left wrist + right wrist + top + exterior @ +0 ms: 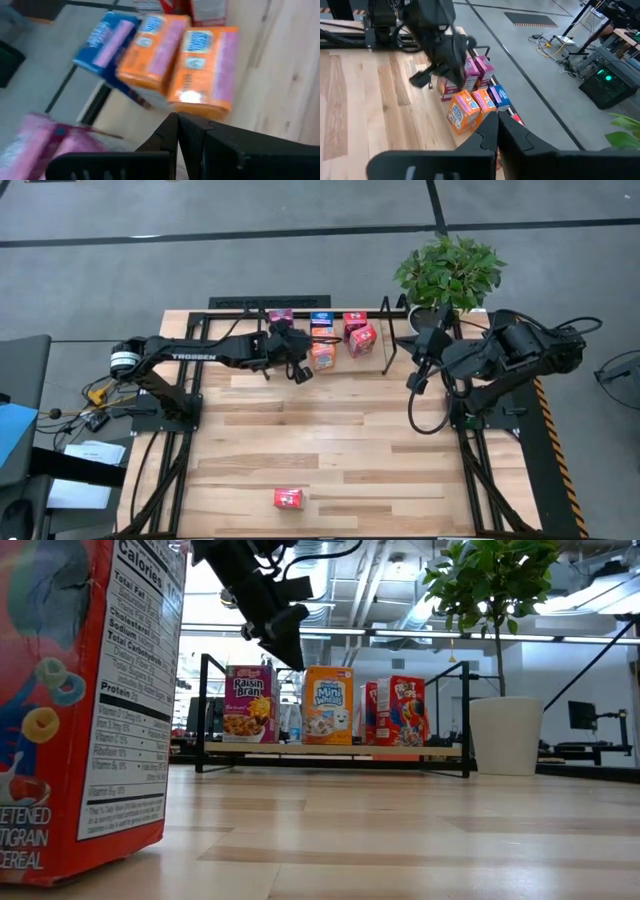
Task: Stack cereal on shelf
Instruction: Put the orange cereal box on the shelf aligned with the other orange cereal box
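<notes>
Shelf (390, 340), far tabletop (340, 460) edge: cereal cartons (323, 356) standing in a row, pink, orange, blue, red. One red carton (288, 498) alone near front edge. My left fingers (298, 370) closed, empty, above the row. My right fingers (497, 117) closed, beside shelf's end.

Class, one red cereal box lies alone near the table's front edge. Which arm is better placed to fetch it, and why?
Probably the left. Its pincer, shut and empty, hangs by the shelf, slightly nearer the red box. The right pincer waits farther off.
</notes>
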Available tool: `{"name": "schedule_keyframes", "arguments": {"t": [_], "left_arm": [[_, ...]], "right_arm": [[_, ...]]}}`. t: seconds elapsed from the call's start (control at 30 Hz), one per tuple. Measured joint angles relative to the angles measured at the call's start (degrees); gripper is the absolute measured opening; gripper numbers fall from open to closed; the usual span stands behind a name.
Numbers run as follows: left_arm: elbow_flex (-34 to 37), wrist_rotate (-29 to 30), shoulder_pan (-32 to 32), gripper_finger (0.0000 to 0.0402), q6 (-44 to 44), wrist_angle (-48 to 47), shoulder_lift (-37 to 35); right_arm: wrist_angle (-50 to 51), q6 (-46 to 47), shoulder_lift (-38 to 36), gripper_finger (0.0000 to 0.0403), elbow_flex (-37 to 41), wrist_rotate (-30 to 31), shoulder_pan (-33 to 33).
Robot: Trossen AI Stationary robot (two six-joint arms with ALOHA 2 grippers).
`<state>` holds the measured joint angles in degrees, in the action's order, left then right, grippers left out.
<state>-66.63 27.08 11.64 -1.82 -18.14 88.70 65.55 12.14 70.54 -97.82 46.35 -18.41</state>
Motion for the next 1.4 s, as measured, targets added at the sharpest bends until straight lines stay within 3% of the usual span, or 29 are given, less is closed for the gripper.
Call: {"name": "schedule_keyframes", "arguments": {"t": [0.23,0.5,0.9,1.2,1.4], "left_arm": [[-1.42,0.20,0.04,0.0000,0.33,-2.49,-0.83],[-1.51,-1.47,0.09,0.0000,2.00,-2.26,2.93],[-1.51,0.19,0.13,0.0000,0.79,-0.99,3.39],[-1.51,-2.66,1.23,0.0000,1.46,2.33,3.38],[-1.51,-2.37,2.76,0.0000,1.46,2.26,3.37]], "right_arm": [[0.71,-0.13,0.00,0.0019,0.00,0.00,0.00],[0.78,-0.11,0.00,0.0040,0.00,0.00,0.00],[1.03,-0.09,0.00,0.0020,-0.02,-0.65,0.00],[1.52,0.04,0.00,0.0039,-0.02,-1.29,0.00],[2.81,0.04,-0.01,0.0031,0.13,-1.64,0.00]]}}
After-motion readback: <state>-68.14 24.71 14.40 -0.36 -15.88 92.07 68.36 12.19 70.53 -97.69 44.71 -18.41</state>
